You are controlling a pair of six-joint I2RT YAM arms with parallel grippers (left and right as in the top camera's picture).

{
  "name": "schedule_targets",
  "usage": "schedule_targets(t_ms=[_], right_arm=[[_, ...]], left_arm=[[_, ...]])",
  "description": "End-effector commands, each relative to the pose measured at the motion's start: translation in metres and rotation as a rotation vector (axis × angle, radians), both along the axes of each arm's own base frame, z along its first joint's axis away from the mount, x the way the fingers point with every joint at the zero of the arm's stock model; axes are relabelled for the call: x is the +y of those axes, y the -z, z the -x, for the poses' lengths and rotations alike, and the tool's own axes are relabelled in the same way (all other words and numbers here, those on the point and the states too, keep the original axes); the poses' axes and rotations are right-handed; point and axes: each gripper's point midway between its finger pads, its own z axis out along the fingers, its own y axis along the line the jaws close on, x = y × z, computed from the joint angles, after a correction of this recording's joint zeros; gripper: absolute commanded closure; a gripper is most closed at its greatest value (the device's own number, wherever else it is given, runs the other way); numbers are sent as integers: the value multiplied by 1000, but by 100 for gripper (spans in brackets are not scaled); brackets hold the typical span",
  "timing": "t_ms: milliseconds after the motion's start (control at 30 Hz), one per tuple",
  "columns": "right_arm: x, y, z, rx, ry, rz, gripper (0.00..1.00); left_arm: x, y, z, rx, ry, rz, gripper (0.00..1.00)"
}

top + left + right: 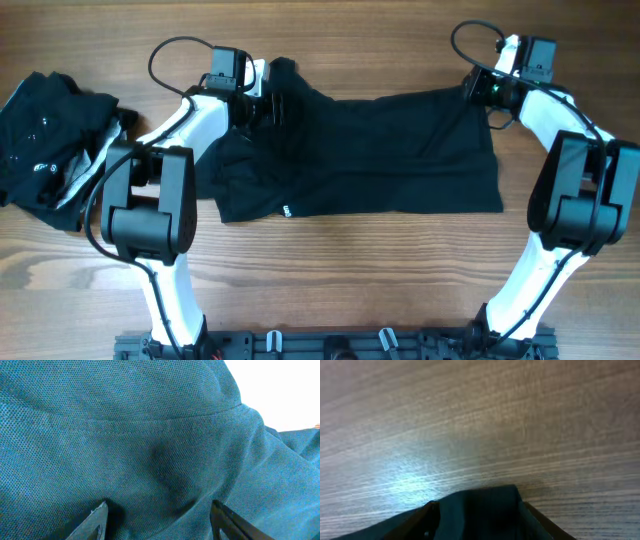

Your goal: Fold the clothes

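A black short-sleeved T-shirt [380, 150] lies spread across the middle of the wooden table, with a small white mark near its front hem. My left gripper [262, 98] is at the shirt's far left end, over bunched fabric. In the left wrist view its fingers [160, 517] stand wide apart with shirt fabric [150, 435] filling the view and bulging between them. My right gripper [480, 90] is at the shirt's far right corner. In the right wrist view its fingers [477, 510] stand open around that dark corner [480, 505], above the table.
A crumpled pile of black garments with grey-white trim [50, 140] lies at the table's left edge. Bare wood [350, 270] runs in front of the shirt. The arm bases stand along the front edge [340, 345].
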Motion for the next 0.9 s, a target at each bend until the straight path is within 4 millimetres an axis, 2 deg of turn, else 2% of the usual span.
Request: schedule_targets(t_ms=[0, 67, 133, 200, 233, 333, 367, 400, 467, 567, 600, 633, 667, 767, 833, 867], right_arm=[[5, 12, 1, 23, -12, -19, 52], [4, 14, 2, 32, -7, -11, 65], [0, 16, 5, 47, 6, 7, 85], [-2, 16, 5, 49, 14, 16, 96], [-7, 17, 5, 53, 30, 38, 96], [-45, 16, 11, 93, 146, 182, 96], [-64, 5, 7, 82, 196, 224, 96], [-71, -5, -1, 54, 210, 225, 96], [-74, -19, -11, 18, 213, 232, 96], [-79, -22, -13, 12, 229, 247, 95], [-72, -22, -12, 17, 197, 210, 51], [-60, -23, -9, 26, 141, 176, 26], [-53, -29, -2, 43, 117, 149, 14], [-56, -56, 29, 121, 142, 183, 16], [-52, -54, 48, 194, 96, 194, 22], [-48, -41, 62, 260, 58, 198, 28]], left_arm=[[-4, 9, 6, 26, 24, 0, 36], [-4, 9, 6, 27, 24, 0, 36], [-4, 9, 6, 27, 24, 0, 36], [-4, 9, 6, 27, 24, 0, 36], [-3, 9, 6, 30, 24, -1, 36], [3, 16, 10, 44, 8, -36, 37], [8, 22, 14, 54, -4, -64, 37], [12, 27, 18, 65, -9, -80, 37], [14, 32, 21, 73, -12, -88, 37], [20, 35, 20, 65, -29, -122, 39], [21, 35, 19, 61, -32, -126, 39], [21, 34, 18, 57, -32, -125, 39], [20, 34, 18, 54, -31, -123, 39], [20, 33, 16, 47, -31, -122, 39], [20, 33, 16, 47, -32, -122, 39], [20, 33, 16, 47, -32, -122, 38]])
